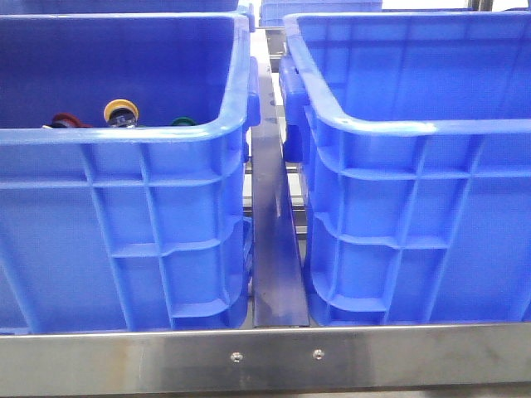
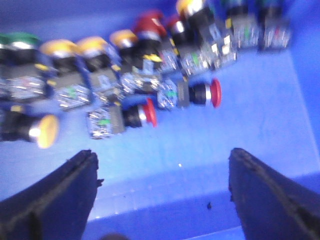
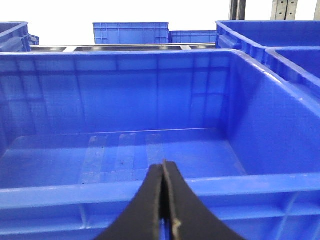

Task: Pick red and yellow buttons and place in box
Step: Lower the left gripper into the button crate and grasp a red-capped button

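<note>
Left claw (image 2: 162,192) gapes wide, empty, above the red button (image 2: 202,93) and yellow button (image 2: 35,131) just ahead in the crate; light, rigid, slick-capped (grip the dark body). Right claw (image 3: 164,207) is closed, empty, before the box (image 3: 150,185).

No text, brand or number can be read anywhere. The push buttons (image 2: 150,75) in the left crate (image 1: 124,224) carry small green and yellow marks on their bodies, too blurred to make out.
</note>
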